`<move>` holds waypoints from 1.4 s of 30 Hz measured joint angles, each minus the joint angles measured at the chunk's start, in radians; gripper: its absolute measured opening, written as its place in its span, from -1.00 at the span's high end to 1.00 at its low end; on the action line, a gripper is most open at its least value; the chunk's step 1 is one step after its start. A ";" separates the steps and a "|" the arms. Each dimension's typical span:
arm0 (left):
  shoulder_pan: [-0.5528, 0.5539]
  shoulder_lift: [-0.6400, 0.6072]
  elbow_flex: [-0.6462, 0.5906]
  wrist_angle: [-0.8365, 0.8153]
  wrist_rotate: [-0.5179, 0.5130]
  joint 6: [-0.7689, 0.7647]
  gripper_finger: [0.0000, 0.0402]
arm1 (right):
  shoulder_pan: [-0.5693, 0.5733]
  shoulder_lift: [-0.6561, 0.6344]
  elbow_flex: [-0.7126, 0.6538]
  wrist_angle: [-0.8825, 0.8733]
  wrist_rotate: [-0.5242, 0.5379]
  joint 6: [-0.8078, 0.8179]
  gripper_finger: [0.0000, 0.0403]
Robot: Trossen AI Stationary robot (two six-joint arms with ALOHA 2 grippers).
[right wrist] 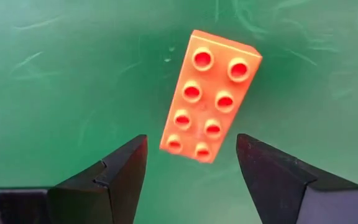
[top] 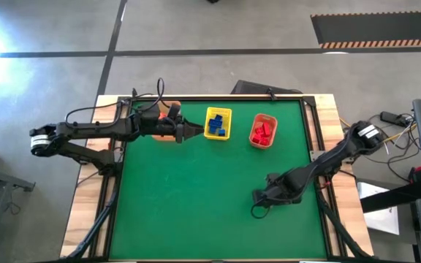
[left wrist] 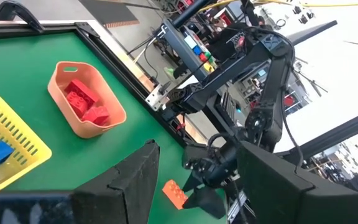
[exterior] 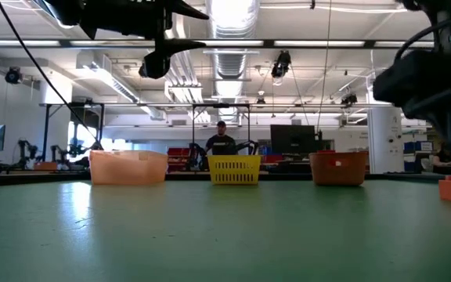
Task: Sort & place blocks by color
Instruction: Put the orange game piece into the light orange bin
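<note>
Orange studded plastic brick (right wrist: 209,96): flat on green table (right wrist: 55,74), unheld.
Right gripper (right wrist: 191,163): jaws wide, empty.
Left gripper (left wrist: 197,180): jaws wide, empty.

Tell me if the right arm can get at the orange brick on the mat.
Probably yes. The right pincer hangs open just above the orange brick, which lies flat on bare green mat with nothing between.

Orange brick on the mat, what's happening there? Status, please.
Right gripper open, poised over orange brick. Brick flat on mat, studs up, untouched. Left gripper open, near yellow basket. Nothing in the way.
</note>
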 joint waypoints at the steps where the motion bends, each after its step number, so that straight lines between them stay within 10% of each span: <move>1: 0.000 0.000 0.000 0.000 0.000 0.000 0.00 | -0.001 0.016 0.000 0.001 -0.001 -0.001 -0.17; 18: 0.000 0.000 0.000 0.002 0.000 0.000 0.00 | -0.130 -0.006 -0.002 0.080 0.095 -0.363 0.37; 29: -0.016 0.000 -0.001 0.156 0.055 0.136 0.00 | -0.352 -0.229 0.000 0.917 0.347 -1.302 0.37; 42: -0.056 0.010 -0.001 0.350 0.074 0.158 0.00 | -0.440 -0.225 0.000 1.140 0.240 -1.457 0.37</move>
